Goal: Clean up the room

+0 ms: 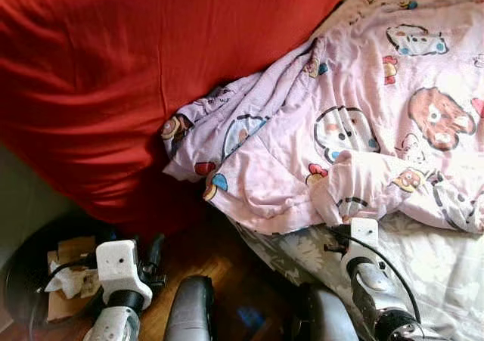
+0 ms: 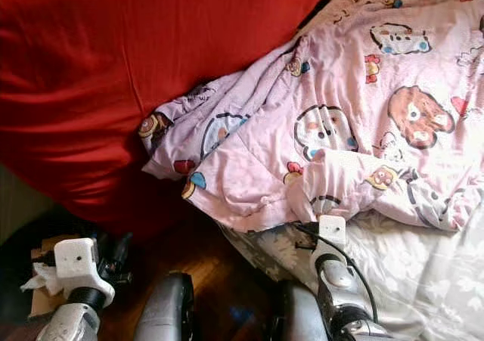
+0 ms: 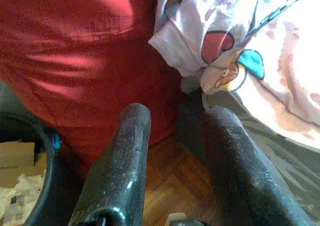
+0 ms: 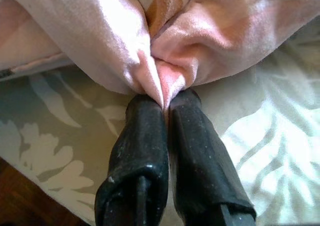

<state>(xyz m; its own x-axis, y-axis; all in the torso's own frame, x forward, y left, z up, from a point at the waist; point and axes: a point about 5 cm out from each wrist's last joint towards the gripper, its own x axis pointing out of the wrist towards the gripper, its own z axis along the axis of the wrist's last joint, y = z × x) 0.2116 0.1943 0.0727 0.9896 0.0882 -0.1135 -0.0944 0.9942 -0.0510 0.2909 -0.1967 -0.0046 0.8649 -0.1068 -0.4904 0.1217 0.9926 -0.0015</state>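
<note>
A pink cartoon-print blanket (image 1: pixel 355 122) lies rumpled across the bed, its near edge bunched into a fold (image 4: pixel 160 60). My right gripper (image 4: pixel 166 101) is shut on that fold, the cloth pinched between its fingertips just above the grey leaf-print sheet (image 4: pixel 270 136). In the left eye view the right wrist (image 1: pixel 364 239) sits at the blanket's near edge. My left gripper (image 3: pixel 175 123) is open and empty, high over the wooden floor (image 3: pixel 175 181), pointing at the red cover (image 3: pixel 85 60) and a hanging blanket corner (image 3: pixel 220 50).
A large red cushion or duvet (image 1: pixel 128 76) fills the left side and drapes to the floor. A dark round bin (image 1: pixel 30 277) with cardboard and crumpled paper (image 1: pixel 69 280) stands at the lower left. The bed's sheet edge (image 1: pixel 302 254) borders the wooden floor (image 1: pixel 227 265).
</note>
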